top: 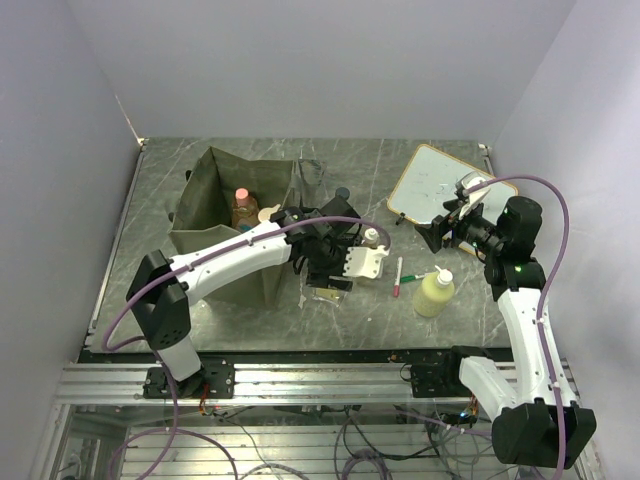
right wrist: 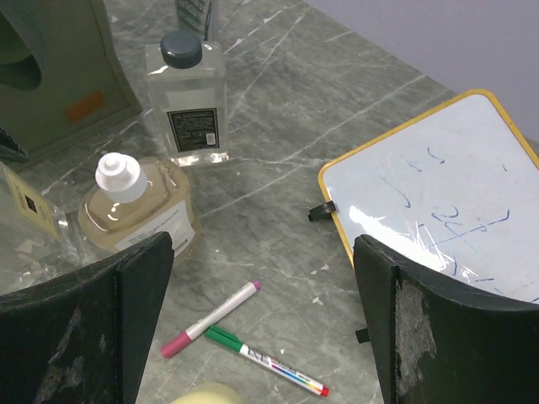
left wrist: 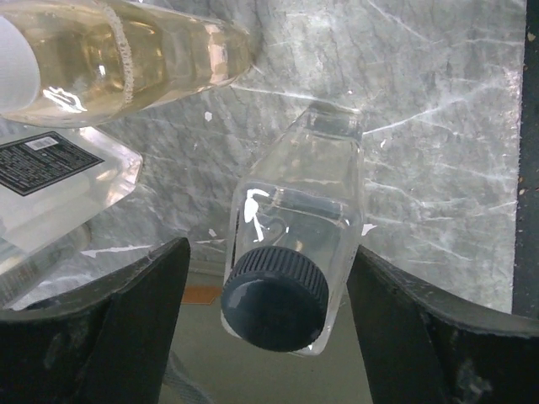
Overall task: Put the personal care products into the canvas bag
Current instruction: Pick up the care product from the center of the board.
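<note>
Left gripper (left wrist: 268, 257), fingers spread, straddles a clear dark-capped bottle (left wrist: 290, 227) on the grey marbled table (left wrist: 438, 126), with a gap at either side. A pale amber bottle (left wrist: 118, 59) sits just beyond. The olive canvas bag (top: 215, 205) stands close by on the left. Right gripper (right wrist: 261, 248), likewise spread and empty, hovers near the whiteboard (right wrist: 438, 194).

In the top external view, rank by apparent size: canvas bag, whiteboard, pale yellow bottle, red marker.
Largest to smallest:
canvas bag
whiteboard
pale yellow bottle
red marker
The gaps are clear; none look alike.
</note>
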Robot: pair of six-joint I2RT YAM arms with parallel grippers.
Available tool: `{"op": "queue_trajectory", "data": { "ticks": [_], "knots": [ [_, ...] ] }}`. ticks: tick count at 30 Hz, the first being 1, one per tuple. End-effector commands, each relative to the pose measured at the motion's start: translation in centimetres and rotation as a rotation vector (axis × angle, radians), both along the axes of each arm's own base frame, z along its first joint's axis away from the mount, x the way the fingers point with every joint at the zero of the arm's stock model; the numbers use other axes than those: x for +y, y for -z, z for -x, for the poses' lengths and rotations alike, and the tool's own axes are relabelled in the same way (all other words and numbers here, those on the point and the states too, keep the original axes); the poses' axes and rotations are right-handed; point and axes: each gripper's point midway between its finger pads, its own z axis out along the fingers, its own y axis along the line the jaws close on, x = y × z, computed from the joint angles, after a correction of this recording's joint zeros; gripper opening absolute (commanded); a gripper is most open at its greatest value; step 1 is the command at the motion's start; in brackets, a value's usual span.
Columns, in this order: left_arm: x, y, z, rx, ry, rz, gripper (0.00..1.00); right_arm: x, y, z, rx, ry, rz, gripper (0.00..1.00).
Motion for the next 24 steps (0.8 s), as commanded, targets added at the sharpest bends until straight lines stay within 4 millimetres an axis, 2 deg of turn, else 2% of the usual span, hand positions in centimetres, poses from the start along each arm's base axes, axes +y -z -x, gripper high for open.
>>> {"op": "queue_trajectory", "data": {
  "ticks": [1, 8, 12, 24],
  "knots": [
    [-1.2, -0.6, -0.7, 0.006, -0.107, 0.054, 0.8, -0.2, 0.0, -0.1, -0.012, 0.001, -0.002, 0.88],
    [-1.5, -1.2, -0.6, 0.066, -0.342, 0.169, 0.68, -0.2, 0.5, -0.4, 0.002, 0.003, 0.002, 0.88],
    [-1.0, -0.6, 0.1, 0.115, -0.438, 0.197, 0.67, -0.4, 0.8, -0.6, 0.004, 0.011, 0.007, 0.88],
    [0.8, -0.1, 1.7, 0.158, -0.457, 0.157, 0.95, -0.6, 1.5, -0.8, 0.02, 0.019, 0.016, 0.88]
  ]
}}
